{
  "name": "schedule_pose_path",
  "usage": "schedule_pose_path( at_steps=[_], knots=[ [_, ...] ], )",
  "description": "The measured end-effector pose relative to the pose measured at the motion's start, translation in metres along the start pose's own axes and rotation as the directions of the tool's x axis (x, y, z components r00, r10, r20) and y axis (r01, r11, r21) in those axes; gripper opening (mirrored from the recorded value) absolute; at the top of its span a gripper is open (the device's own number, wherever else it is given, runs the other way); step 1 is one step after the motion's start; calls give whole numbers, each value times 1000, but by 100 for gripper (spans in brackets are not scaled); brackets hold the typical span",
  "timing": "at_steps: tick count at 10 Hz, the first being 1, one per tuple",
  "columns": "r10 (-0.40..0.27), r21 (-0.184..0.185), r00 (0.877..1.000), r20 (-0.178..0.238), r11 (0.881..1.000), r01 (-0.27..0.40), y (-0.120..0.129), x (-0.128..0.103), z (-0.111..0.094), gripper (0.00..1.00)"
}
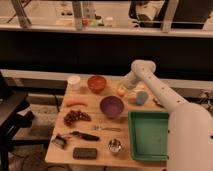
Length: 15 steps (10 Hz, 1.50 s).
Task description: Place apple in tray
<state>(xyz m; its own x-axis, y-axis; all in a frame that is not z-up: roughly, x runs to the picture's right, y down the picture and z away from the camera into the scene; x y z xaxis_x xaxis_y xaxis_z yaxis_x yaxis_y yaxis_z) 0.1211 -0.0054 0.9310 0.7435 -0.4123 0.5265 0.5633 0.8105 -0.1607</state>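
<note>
Currently we see the gripper [122, 87] at the small round yellow-orange apple [121, 91], far table edge, behind the large rectangular green plastic tray [148, 134]; grip unclear. Apple round: no long axis.

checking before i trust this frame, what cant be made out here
Camera view only:
- Gripper: at the apple, behind the purple bowl; too small and blurred to tell whether it holds the fruit.
- Tray: right rim covered by the robot's arm.
- Small items by the front table edge: too blurred to identify.
</note>
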Motion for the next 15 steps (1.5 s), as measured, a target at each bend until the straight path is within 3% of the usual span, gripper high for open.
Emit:
schedule_pose_path(
  at_steps=[4, 7, 11, 13, 15],
  knots=[
    [-11, 54, 999, -34, 998, 13, -7, -4, -44, 40],
    [1, 73, 998, -66, 997, 4, 8, 2, -76, 40],
    [8, 91, 993, -114, 996, 2, 46, -15, -129, 34],
    [15, 97, 987, -158, 995, 0, 71, -28, -164, 34],
    [32, 96, 980, -198, 995, -13, 94, -35, -185, 34]
  ],
)
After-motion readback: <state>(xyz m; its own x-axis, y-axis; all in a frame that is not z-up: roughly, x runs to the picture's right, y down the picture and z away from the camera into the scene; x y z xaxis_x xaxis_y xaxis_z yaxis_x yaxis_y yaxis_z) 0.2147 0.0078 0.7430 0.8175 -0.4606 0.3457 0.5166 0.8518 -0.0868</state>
